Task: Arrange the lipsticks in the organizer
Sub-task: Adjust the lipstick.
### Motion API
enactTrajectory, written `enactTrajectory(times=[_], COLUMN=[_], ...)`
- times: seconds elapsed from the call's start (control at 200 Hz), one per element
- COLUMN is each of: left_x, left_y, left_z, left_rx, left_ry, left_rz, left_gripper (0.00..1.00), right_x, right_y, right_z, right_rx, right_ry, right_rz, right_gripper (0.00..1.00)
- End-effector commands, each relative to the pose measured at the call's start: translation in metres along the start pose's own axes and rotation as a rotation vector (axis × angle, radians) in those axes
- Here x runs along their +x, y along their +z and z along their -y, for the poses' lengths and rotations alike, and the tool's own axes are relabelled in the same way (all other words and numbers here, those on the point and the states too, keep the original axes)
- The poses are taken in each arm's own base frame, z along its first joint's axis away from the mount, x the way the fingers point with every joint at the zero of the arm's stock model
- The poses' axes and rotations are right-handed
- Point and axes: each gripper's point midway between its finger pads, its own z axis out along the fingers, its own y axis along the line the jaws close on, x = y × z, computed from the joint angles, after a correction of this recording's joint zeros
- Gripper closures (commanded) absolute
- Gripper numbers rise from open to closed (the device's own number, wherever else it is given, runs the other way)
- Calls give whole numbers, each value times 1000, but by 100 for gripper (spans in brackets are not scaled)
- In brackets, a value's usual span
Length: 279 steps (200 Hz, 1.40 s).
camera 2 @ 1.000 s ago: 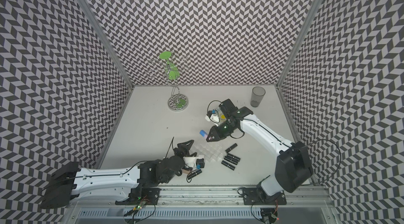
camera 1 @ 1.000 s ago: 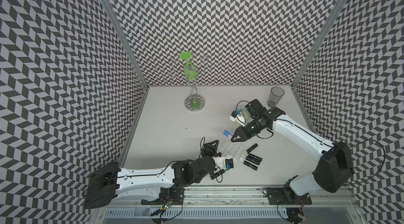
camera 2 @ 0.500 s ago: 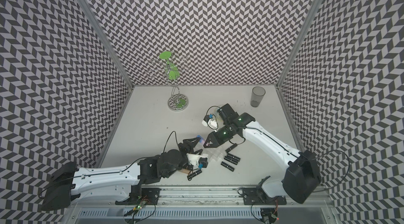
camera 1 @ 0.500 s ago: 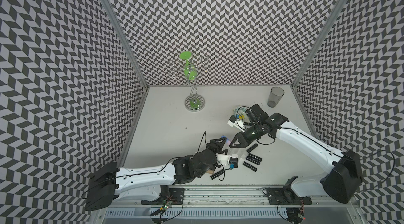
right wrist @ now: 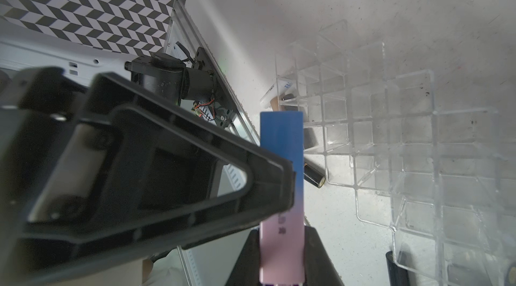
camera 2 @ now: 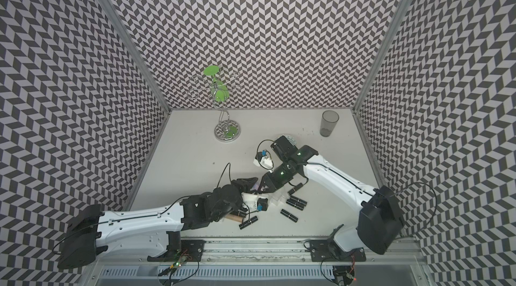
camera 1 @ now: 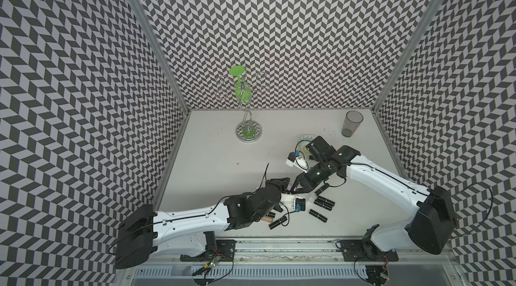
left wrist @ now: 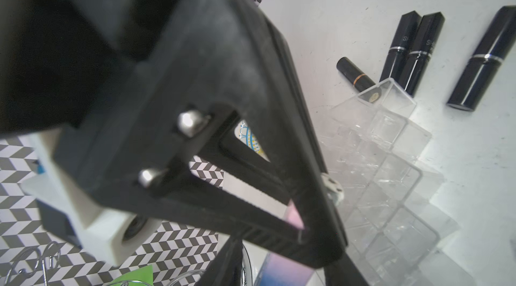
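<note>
My right gripper [right wrist: 280,262] is shut on the pink end of the blue-pink lipstick [right wrist: 281,142], held in the air by the clear organizer [right wrist: 391,131]. My left gripper [left wrist: 282,270] stands open around the tube's blue end [left wrist: 279,273], with a gap on one side. In both top views the two grippers meet at the organizer's left edge [camera 1: 303,196] [camera 2: 276,196]. Loose black lipsticks [camera 1: 324,202] [left wrist: 413,55] lie on the table [camera 1: 223,164] to its right and front. A beige one [camera 2: 234,217] lies under my left arm.
A grey tumbler [camera 1: 351,124] stands at the back right. A patterned bowl [camera 1: 303,140] sits half hidden behind my right arm. A wire stand with green leaves [camera 1: 248,131] stands at the back centre. Patterned walls close in three sides.
My right gripper has carried the blue-pink lipstick forward and left to the organizer. My left gripper has come up to meet it, and its jaws have narrowed around the tube.
</note>
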Motion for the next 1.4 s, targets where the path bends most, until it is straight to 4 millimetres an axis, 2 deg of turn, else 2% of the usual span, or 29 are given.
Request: enactTrajectory(times=[0.0, 0.125, 0.195, 0.26, 0.305, 0.391, 0.501, 0.541, 0.566, 0.591, 0.616, 0.691, 0.751, 0.801, 0.891, 0.966, 1.052, 1.177, 1.302, 1.392], left_x=[5, 1, 2, 0, -2, -4, -5, -6, -7, -9, -10, -10, -15, -23, -34, -38, -44, -34, -35, -23], left_y=[4, 6, 7, 5, 3, 1, 0, -1, -2, -2, -4, -6, -11, -15, -18, -15, -9, 2, 17, 29], left_z=[-1, -2, 0, 2, 1, 2, 1, 1, 1, 0, -2, -7, -12, -18, -21, -23, -23, -43, -42, -47], left_rx=[6, 9, 17, 30, 27, 28, 29, 27, 29, 26, 20, -2, -6, -4, 53, 79, 110, 54, 53, 13], left_ry=[-2, 1, -4, -14, -14, -19, -28, -31, -36, -44, -54, -109, -174, -247, -340, -399, -465, -671, -788, -898], left_rz=[-36, -21, -19, -5, 9, 25, 27, 33, 40, 50, 59, 77, 115, 153, 168, 146, 138, 64, 72, 5], left_gripper=[51, 51, 52, 63, 79, 83, 84, 85, 85, 91, 100, 100, 100, 100, 100, 100, 100, 100, 100, 100], right_x=[-3, -4, -3, -1, 0, -3, -5, -5, -5, -6, -7, -8, -18, -31, -51, -58, -63, -58, -54, -52], right_y=[-1, -5, -4, -2, -1, -2, -3, -3, -3, -3, -4, -9, -19, -34, -70, -94, -114, -118, -107, -98], right_z=[-4, -13, -9, -7, -8, -9, -10, -9, -8, -8, -8, -12, -15, -20, -44, -57, -56, -31, -17, -9], right_rx=[-10, -44, -20, -19, -30, -28, -31, -27, -23, -19, -15, -28, -31, -30, -55, -46, 12, 118, 106, 103], right_ry=[-22, -37, -31, -24, -23, -29, -32, -32, -31, -34, -35, -54, -66, -76, -124, -153, -165, -148, -182, -201], right_rz=[10, 21, 20, 13, 9, 15, 16, 16, 15, 19, 21, 38, 101, 195, 378, 513, 651, 757, 841, 864], right_gripper=[97, 97, 97, 97, 97, 96, 95, 91, 85, 78, 77, 76, 69, 62, 48, 42, 39, 45, 44, 43])
